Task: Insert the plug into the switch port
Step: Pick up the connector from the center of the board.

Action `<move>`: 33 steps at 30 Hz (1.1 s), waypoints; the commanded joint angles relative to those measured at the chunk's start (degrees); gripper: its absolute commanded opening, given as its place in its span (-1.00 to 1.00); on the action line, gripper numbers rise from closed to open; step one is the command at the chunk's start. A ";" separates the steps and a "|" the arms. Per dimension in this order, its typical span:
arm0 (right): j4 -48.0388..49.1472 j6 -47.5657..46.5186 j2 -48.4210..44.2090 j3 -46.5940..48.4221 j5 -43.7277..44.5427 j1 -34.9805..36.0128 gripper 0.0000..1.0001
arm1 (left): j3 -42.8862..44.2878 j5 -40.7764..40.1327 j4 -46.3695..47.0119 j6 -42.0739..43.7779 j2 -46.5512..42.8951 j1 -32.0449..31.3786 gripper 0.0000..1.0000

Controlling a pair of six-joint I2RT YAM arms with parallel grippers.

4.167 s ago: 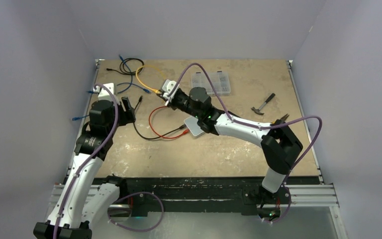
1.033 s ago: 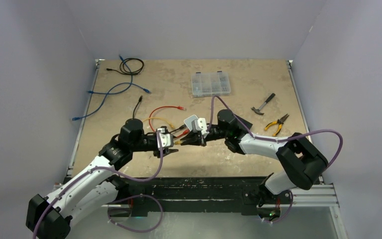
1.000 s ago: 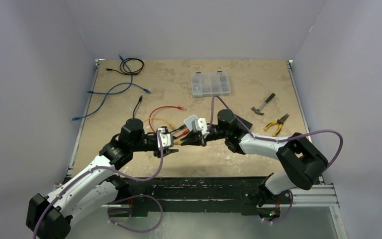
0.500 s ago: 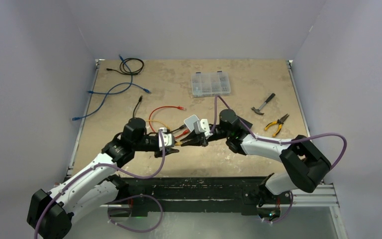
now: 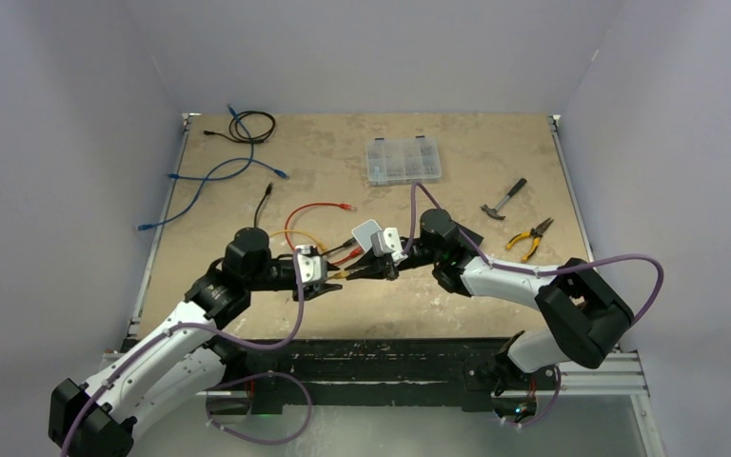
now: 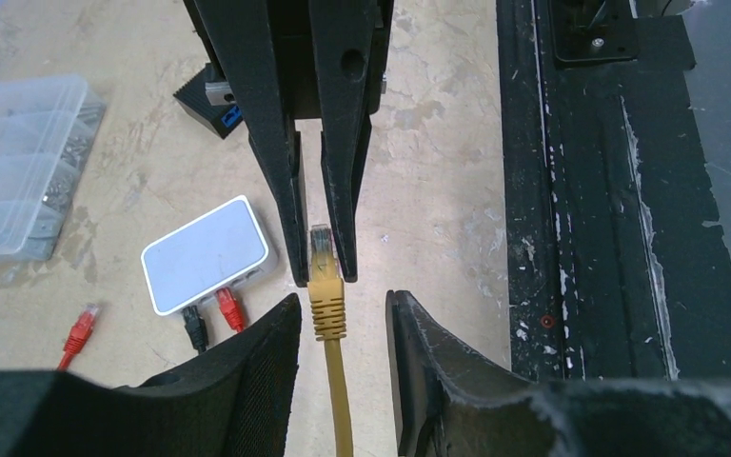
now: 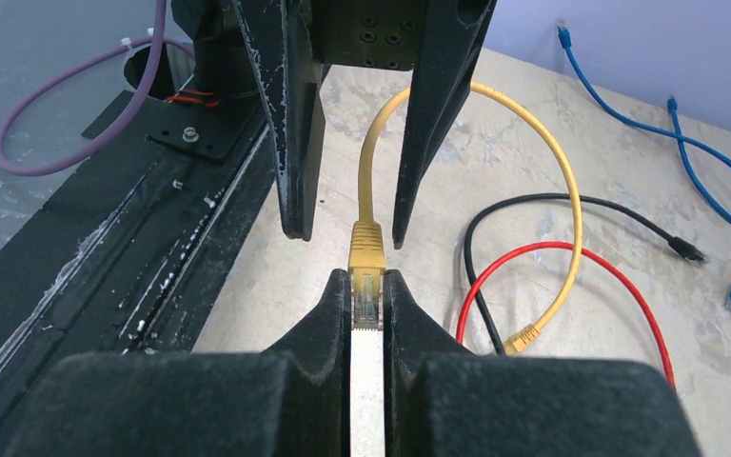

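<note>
Plug (image 7: 366, 249) on the yellow cable (image 7: 543, 133) is pinched in the right gripper (image 7: 368, 278), whose fingers are pressed together on it. The clear tip sits inside the grip and the yellow boot protrudes.

The left gripper (image 6: 343, 303) faces it head-on with fingers spread. The cable runs down the gap between them and, in the left wrist view, touches neither pad. The tips of the two grippers come close around the plug but stay apart.

The plug is near the switch (image 6: 205, 249) but clearly apart from it, and sits in no port. The switch lies flat on the table (image 5: 495, 152), just behind the grippers in the top view. A red plug (image 6: 231, 309) and a black plug (image 6: 195, 328) stand at its port edge; how deep they are seated cannot be told. A loose red plug (image 6: 78, 328) lies on the table beside them.

Behind the left gripper the yellow cable loops over the table and ends in a second yellow plug (image 7: 523, 335). That plug lies beside the red cable (image 7: 619, 286) and the black cable (image 7: 571, 202). Blue cables (image 7: 628, 105) lie further toward the far left corner.

A parts box (image 5: 402, 160) stands at the far middle of the table. A hammer (image 5: 504, 199) and pliers (image 5: 531, 234) lie to the right, well apart from the grippers.
</note>
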 commanded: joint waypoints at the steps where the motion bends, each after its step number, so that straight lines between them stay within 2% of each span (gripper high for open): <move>1: 2.02 -0.68 -1.35 -0.39 -0.34 0.01 -1.00 | 0.96 0.52 2.60 -1.35 -0.13 -0.21 -0.26; 13: 2.22 -0.51 -1.40 -0.48 -0.60 -0.07 -1.00 | 1.55 -0.48 1.71 -0.76 1.64 -0.21 -0.42; 16: 2.23 -0.33 -1.23 -0.39 -0.51 -0.06 -1.00 | 1.73 -0.52 1.44 -0.35 1.54 -0.21 -0.56; 20: 2.29 -0.33 -1.13 -0.39 -0.52 0.00 -1.00 | 1.95 -1.08 0.96 0.11 1.44 -0.21 -1.00; 25: 2.70 0.73 -1.10 -0.47 -0.07 -0.07 -1.00 | 2.37 -1.28 0.49 0.24 1.60 -0.21 -1.00; 28: 3.29 2.02 -1.21 -0.59 0.89 -0.07 -0.81 | 2.68 -2.19 0.25 -0.13 1.84 -0.21 -1.00; 31: 3.27 3.56 -1.28 -0.57 2.73 -0.14 -0.44 | 3.47 -5.55 -0.39 -0.98 2.14 -0.21 -1.00; 33: 3.38 4.43 -1.39 -0.61 4.94 -0.45 -0.31 | 4.44 -9.75 -1.31 -1.41 2.06 -0.21 -1.00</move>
